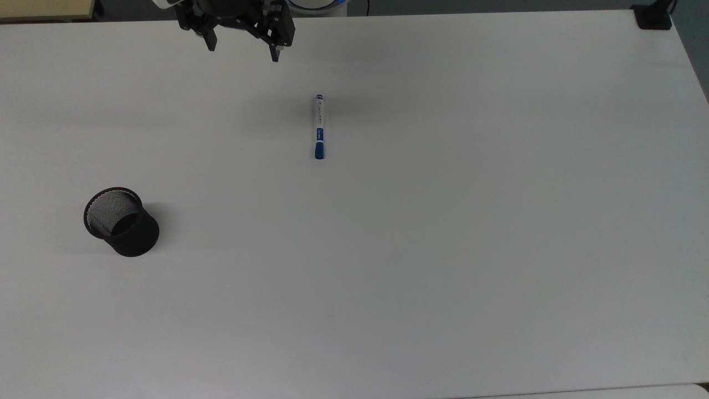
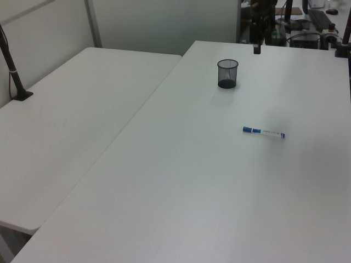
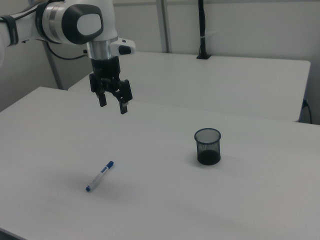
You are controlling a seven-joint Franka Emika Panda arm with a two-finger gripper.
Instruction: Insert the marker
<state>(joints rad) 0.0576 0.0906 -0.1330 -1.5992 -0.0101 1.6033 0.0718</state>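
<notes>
The marker (image 1: 319, 127), white-barrelled with a blue cap, lies flat on the white table (image 1: 443, 249); it also shows as the marker (image 2: 264, 132) and the marker (image 3: 99, 176). A black mesh cup (image 1: 121, 221) stands upright at the top view's left, seen too as the cup (image 2: 227, 73) and the cup (image 3: 207, 146). My gripper (image 1: 242, 51) hangs open and empty near the table's far edge, up and to the left of the marker in the top view. In the right view the gripper (image 3: 113, 106) hovers well above the tabletop, fingers spread.
A second white table (image 2: 66, 126) adjoins on the left view's left. A black clamp post (image 2: 11, 66) stands on its edge, and another black mount (image 1: 652, 16) sits at the top view's upper right corner. Equipment clutters the area behind the arm (image 3: 70, 22).
</notes>
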